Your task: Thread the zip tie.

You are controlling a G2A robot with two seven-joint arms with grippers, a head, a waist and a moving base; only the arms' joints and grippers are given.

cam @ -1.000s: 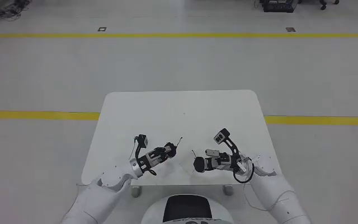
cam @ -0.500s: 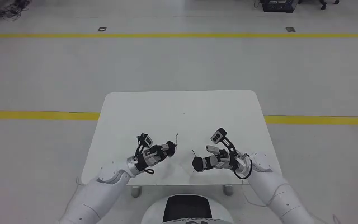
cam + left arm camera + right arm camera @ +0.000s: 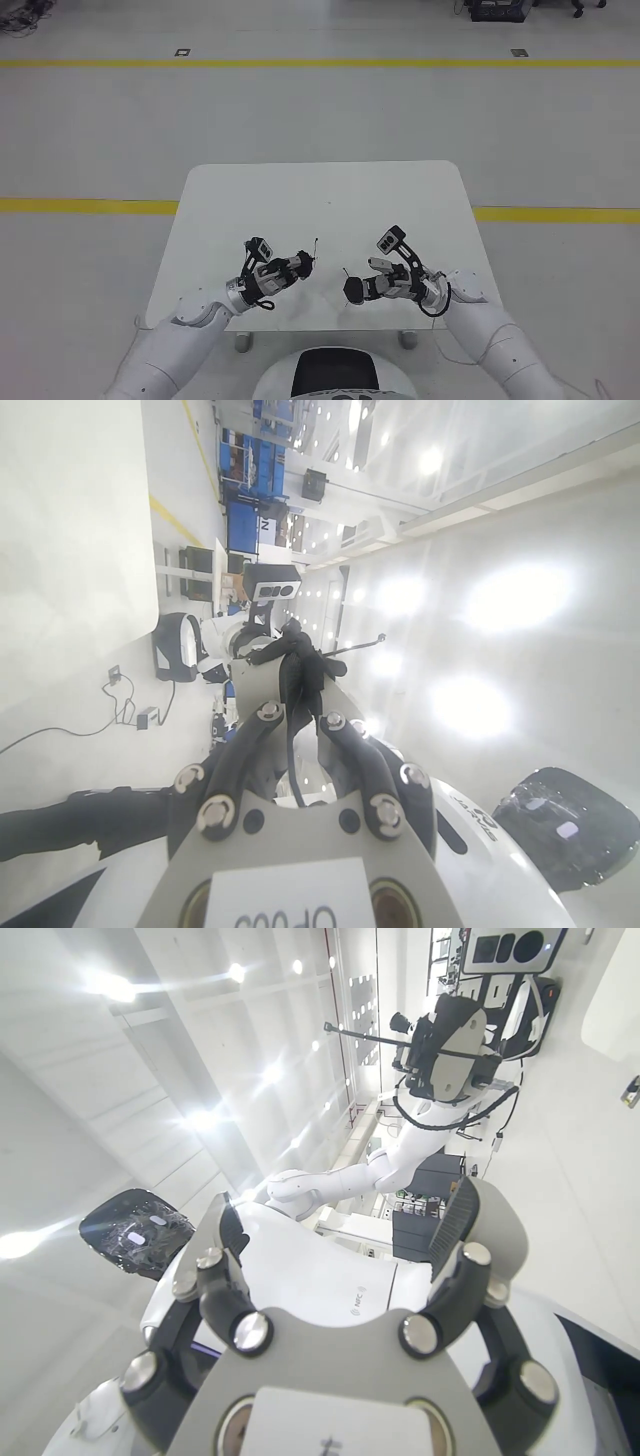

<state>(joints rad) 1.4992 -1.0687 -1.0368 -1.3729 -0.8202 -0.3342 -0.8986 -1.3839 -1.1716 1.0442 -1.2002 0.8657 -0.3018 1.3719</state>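
**Hold.** My left pincer (image 3: 302,670) is pressed together on the zip tie (image 3: 357,645), gripping it partway along the strap. One end projects free past my fingertips and points up and away from the worktop (image 3: 320,190). The right wrist view shows the strap running straight through the grip, with more length behind it. I judge that this hold presents a short, stiff end for threading and keeps the rest out of the way. The free end shows a small thickening, possibly the head, but it is too small to be sure.

**Second pincer.** My right pincer (image 3: 345,1200) is spread wide with nothing between its pads. It sits over the near edge of the worktop, toward the near right corner, and is turned to face the left pincer. The left pincer sits over the same edge, toward the near left corner. The two are near each other but apart.

**Step in hand (judgement).** The right pincer takes the strap's other end so that the tip can be fed into the head.

**Room.** Room for moving lies toward the far edge and both far corners. The near edge gives the least margin. The narrow zone is the gap between the pincers, where a careless approach could knock the projecting end off line.
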